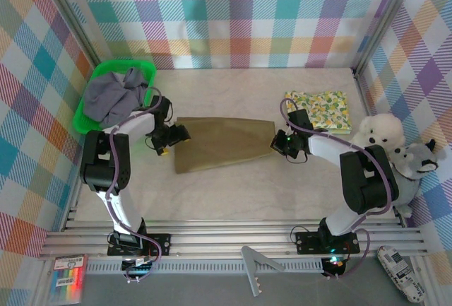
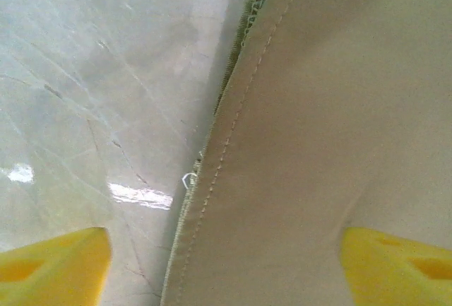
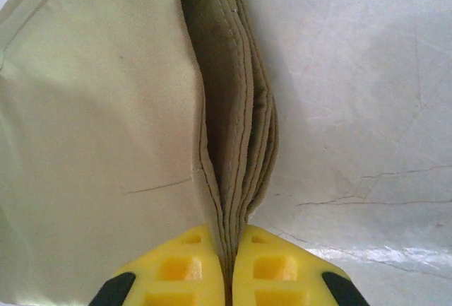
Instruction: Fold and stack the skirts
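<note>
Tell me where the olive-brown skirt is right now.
In the top view the olive-brown skirt lies at mid-table between the arms, its right edge pinched by the right gripper, its left edge under the open left gripper.

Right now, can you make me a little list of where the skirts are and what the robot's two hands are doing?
olive skirt: spread flat in the middle of the table
floral skirt: folded, far right
grey skirt: bunched in the green basket, far left
left gripper: open, over the olive skirt's left edge
right gripper: shut on the olive skirt's right edge
plush toys: right side
</note>
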